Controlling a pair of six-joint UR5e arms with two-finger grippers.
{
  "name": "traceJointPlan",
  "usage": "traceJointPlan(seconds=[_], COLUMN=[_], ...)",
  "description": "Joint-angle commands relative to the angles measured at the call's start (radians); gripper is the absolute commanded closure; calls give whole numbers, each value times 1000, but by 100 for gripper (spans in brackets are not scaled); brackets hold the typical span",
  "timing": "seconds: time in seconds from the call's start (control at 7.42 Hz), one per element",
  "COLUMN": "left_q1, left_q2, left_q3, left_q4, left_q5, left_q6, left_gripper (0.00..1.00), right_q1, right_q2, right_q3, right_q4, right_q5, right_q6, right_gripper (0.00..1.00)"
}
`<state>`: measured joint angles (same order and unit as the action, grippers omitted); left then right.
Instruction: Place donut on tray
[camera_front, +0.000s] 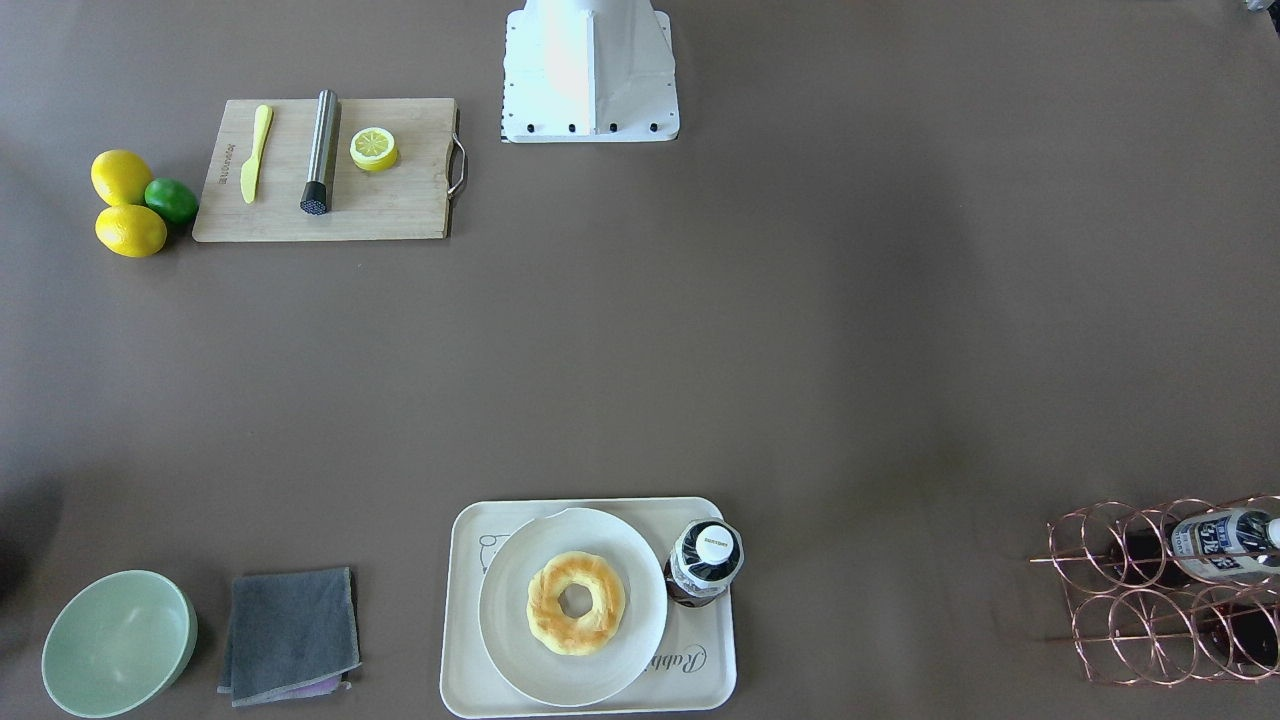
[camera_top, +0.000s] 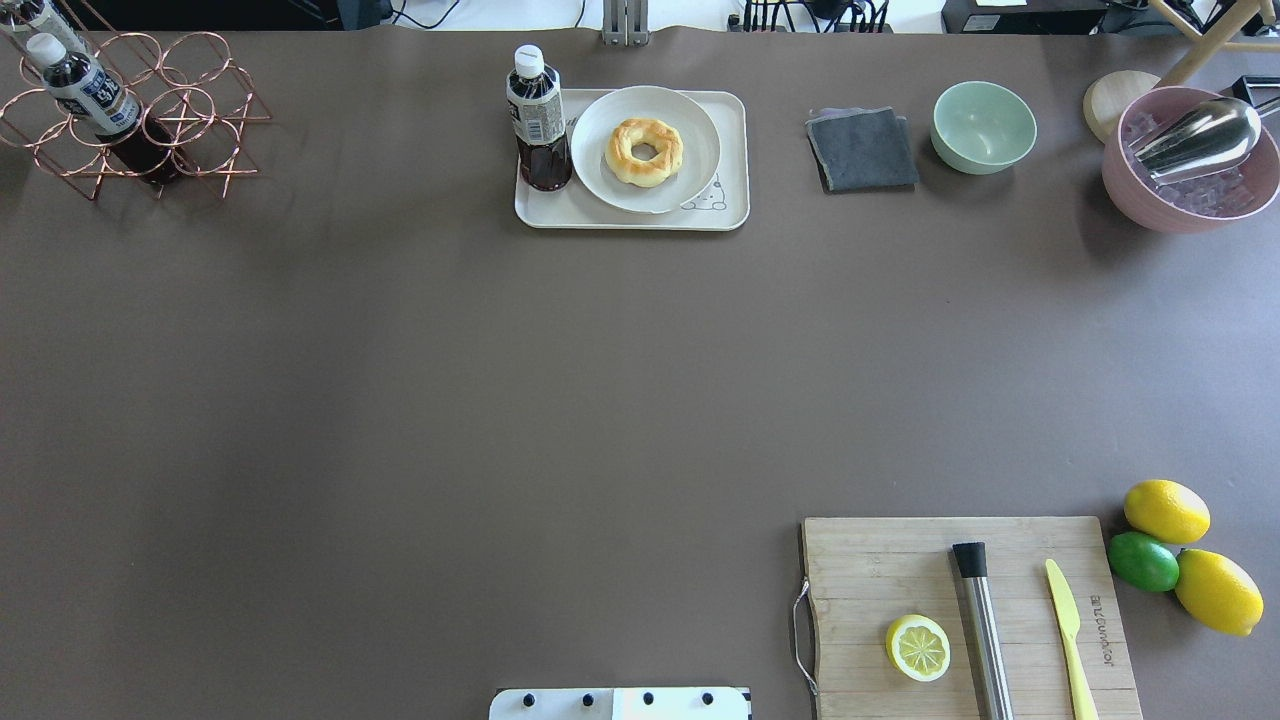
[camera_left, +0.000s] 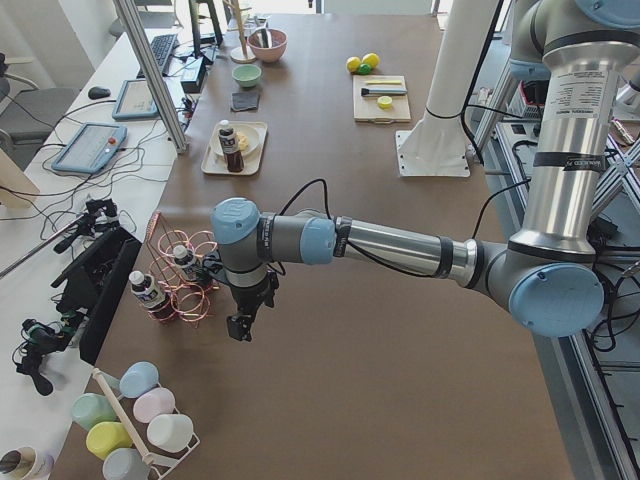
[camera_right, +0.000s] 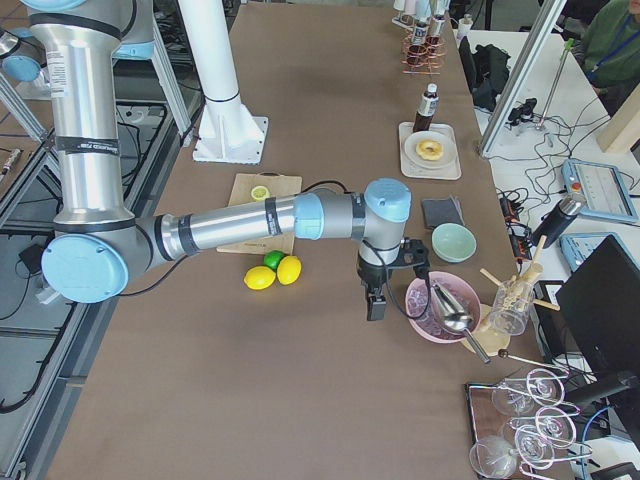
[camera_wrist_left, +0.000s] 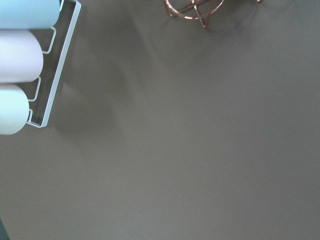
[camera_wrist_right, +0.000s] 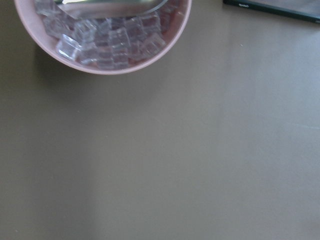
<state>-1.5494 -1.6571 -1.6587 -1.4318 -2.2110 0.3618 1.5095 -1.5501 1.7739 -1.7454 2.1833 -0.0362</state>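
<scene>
The donut (camera_front: 545, 610) is a golden-yellow ring that lies on a round white plate (camera_front: 510, 640), and the plate sits on the cream tray (camera_front: 700, 660). The overhead view shows the donut (camera_top: 625, 160) and the tray (camera_top: 560, 205) at the table's far edge. My left gripper (camera_left: 238, 328) hangs over bare table near the wire rack, far from the tray. My right gripper (camera_right: 375, 305) hangs beside the pink bowl, also far from the tray. Both grippers show only in the side views, so I cannot tell whether they are open or shut.
A dark bottle (camera_front: 705, 560) stands on the tray beside the plate. A wooden cutting board (camera_top: 880, 570) holds a half lemon (camera_top: 918, 647), a metal rod and a yellow knife. Also here are lemons and a lime (camera_top: 1143, 561), a green bowl (camera_top: 983, 125), a grey cloth (camera_top: 862, 148), a pink ice bowl (camera_top: 1190, 170) and a copper wire rack (camera_top: 130, 120).
</scene>
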Motion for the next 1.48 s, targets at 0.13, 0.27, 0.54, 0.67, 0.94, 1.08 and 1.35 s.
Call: traceJointPlan(seconds=[0.13, 0.27, 0.54, 0.67, 0.94, 1.08, 1.35], left_q1=[-35, -35, -32, -32, -32, -32, -32], left_q2=[49, 50, 56, 57, 69, 69, 69], left_q3=[30, 31, 45, 39, 39, 40, 34], left_q4=[-1, -2, -1, 1, -1, 1, -1], left_q5=[16, 20, 13, 13, 11, 11, 10], left_q6=[-4, -3, -4, -3, -3, -3, -4], left_gripper=[0, 0, 0, 0, 0, 0, 0], right_q1=[150, 150, 150, 150, 150, 150, 150], right_q2=[-136, -137, -139, -139, -139, -139, -140], right_q3=[-1, -4, -5, -5, -5, -5, -8], right_q4=[13, 15, 15, 15, 15, 15, 15], right_q5=[-8, -7, -4, -2, -2, -4, -4], right_q6=[-113, -113, -111, -111, -111, -113, -111], right_gripper=[0, 0, 0, 0, 0, 0, 0])
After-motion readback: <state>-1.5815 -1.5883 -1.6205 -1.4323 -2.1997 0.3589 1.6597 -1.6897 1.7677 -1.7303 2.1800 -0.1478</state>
